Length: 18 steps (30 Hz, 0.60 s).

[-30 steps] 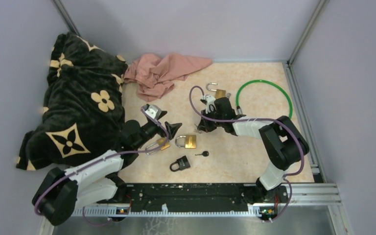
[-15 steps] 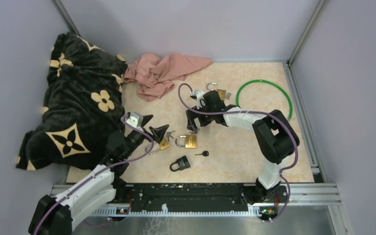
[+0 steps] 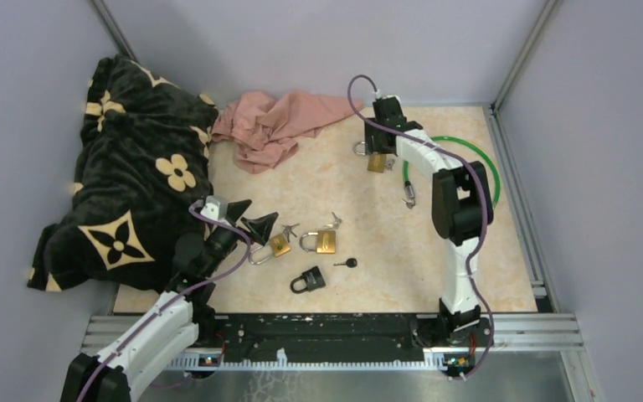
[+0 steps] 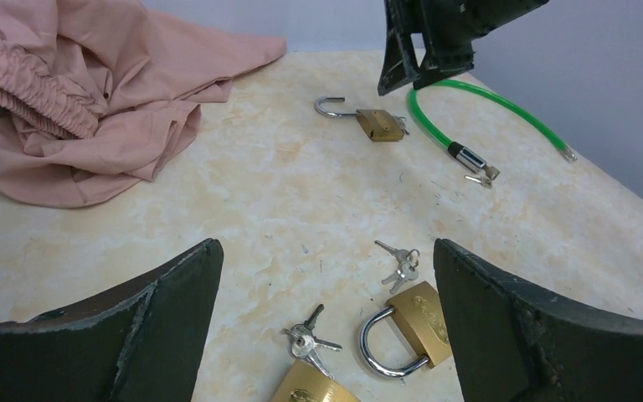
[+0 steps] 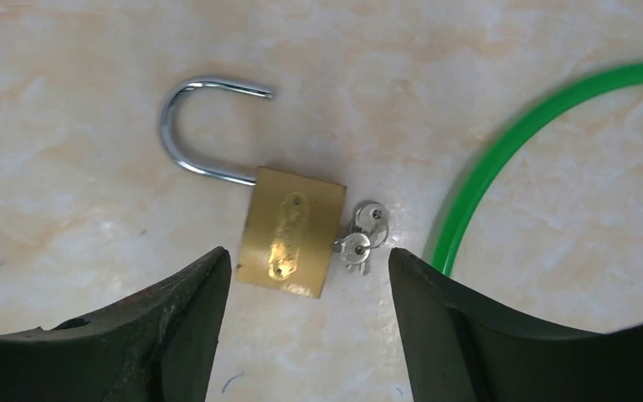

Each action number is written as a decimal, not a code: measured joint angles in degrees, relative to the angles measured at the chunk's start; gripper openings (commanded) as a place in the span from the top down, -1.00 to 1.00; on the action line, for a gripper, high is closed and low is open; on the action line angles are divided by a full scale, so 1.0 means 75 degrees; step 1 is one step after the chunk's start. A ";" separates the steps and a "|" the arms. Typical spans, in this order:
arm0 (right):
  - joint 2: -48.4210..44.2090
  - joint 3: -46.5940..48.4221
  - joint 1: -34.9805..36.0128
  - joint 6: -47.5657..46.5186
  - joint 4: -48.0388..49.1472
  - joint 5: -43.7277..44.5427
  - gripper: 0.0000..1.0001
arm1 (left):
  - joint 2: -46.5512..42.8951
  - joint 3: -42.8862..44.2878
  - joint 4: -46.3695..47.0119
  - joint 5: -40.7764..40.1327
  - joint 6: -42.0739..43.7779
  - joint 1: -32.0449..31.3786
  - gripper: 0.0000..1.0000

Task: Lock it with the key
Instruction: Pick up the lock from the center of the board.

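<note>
R gripper (image 5: 306, 285) part open, empty, straddling brass padlock (image 5: 291, 232); body looks rigid, dense, slick; I'd pinch its flat faces; keys (image 5: 360, 234) at its base.

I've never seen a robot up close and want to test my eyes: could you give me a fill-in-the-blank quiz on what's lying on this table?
1. The far padlock, under the right jaws, has its shackle swung ____.
2. Its keys lie beside a ____ cable.
3. The cloth beside the blanket is ____.
4. The near padlock, closest to the arms' bases, is ____.
Missing words: open; green; pink; black.
</note>
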 measured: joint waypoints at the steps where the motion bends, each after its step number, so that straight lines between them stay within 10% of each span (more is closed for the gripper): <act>1: 0.0236 0.0166 -0.0093 0.0067 -0.0114 0.0146 -0.40 | -0.0006 0.0000 0.0006 0.0035 -0.0038 0.0020 -0.97; 18: 0.1317 0.0903 0.0146 0.0965 -0.0895 0.0525 -0.42 | -0.0009 -0.0073 0.0175 0.0364 -0.0286 0.0245 -0.97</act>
